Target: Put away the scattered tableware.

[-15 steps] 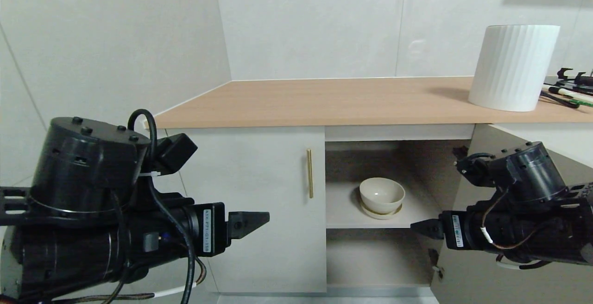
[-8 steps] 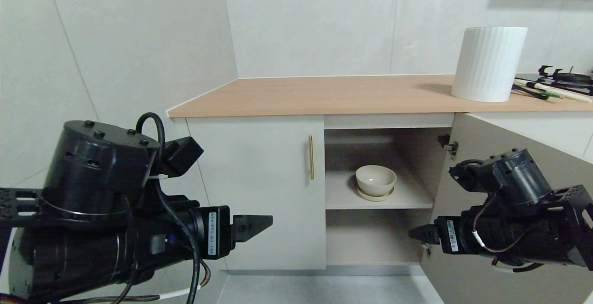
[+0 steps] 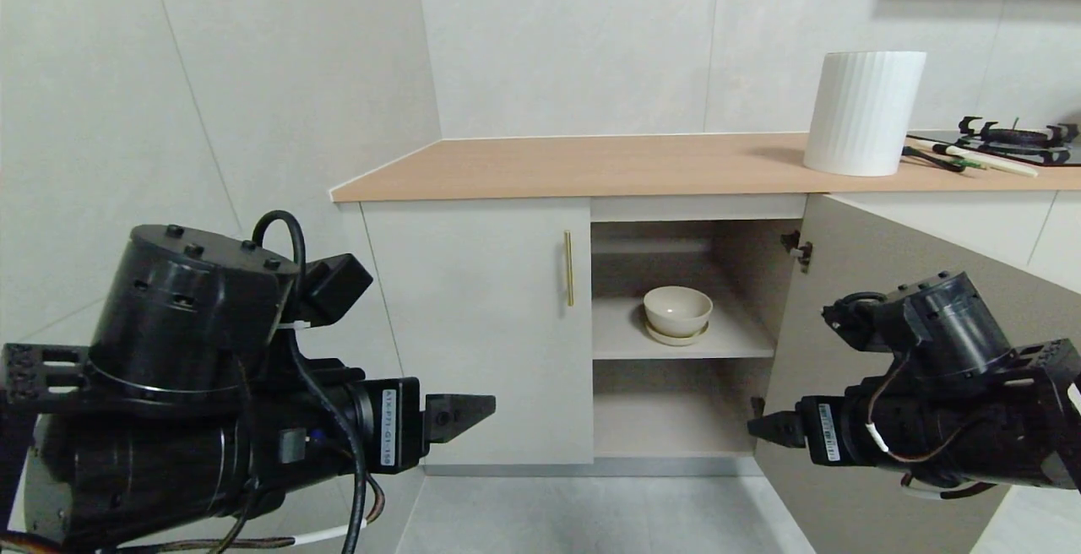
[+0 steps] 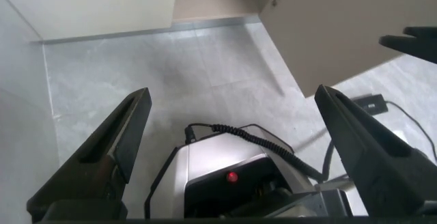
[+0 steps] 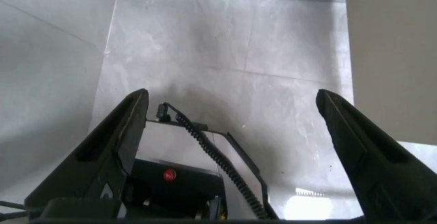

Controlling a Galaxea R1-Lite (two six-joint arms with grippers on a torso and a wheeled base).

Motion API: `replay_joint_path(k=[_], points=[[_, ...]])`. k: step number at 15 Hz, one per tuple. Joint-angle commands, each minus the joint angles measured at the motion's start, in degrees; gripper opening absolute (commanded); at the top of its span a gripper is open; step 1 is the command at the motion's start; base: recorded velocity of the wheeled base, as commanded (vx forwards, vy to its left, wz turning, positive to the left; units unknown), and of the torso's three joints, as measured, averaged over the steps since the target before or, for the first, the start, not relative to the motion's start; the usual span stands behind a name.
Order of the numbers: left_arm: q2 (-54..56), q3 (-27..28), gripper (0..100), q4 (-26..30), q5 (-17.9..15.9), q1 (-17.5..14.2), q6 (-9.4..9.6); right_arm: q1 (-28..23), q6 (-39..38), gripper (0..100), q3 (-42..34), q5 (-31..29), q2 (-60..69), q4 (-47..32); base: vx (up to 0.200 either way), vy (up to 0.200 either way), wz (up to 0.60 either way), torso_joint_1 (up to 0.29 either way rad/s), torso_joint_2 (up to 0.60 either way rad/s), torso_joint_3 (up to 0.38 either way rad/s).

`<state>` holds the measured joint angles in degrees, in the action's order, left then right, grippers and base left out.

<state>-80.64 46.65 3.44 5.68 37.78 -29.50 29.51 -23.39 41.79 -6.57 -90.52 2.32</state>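
The bowl sits on a plate on the cupboard's upper shelf, ahead of and above both arms, well apart. The right fingers, just beside the open door, look nearer than the left fingers. Both pairs are spread wide, empty.

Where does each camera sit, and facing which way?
Head view: on the head, facing forward-down at the cabinet and bowl; both arms, left end effector and right end effector show.
Left wrist view: on the left wrist, facing down at the floor between its open fingers.
Right wrist view: on the right wrist, same downward aim, open fingers.
Shared: all three catch the open door.
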Motion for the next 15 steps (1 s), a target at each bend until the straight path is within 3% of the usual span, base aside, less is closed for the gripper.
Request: replay_joint_path(k=[1, 2, 9, 15], points=[[0.0, 0.0, 100, 0.0, 0.0, 0.0, -0.03, 0.7, 0.0, 100, 0.3, 0.1, 3.2, -1.9, 0.000, 0.000, 0.00, 0.000, 0.00, 0.000], [0.2, 0.1, 100, 0.0, 0.0, -0.1, -0.03, 1.8, 0.0, 100, 1.5, 0.2, 6.9, -7.2, 0.000, 0.000, 0.00, 0.000, 0.00, 0.000], [0.8, 0.0, 100, 0.0, 0.3, 0.0, 0.41, 2.2, -0.2, 100, 0.6, 0.6, 12.6, -13.1, 0.000, 0.000, 0.00, 0.000, 0.00, 0.000], [0.8, -0.2, 100, 0.0, 0.6, -0.1, 0.41, 2.0, 1.2, 100, 2.2, 0.1, 15.7, -21.8, 0.000, -0.200, 0.00, 0.005, 0.00, 0.001]])
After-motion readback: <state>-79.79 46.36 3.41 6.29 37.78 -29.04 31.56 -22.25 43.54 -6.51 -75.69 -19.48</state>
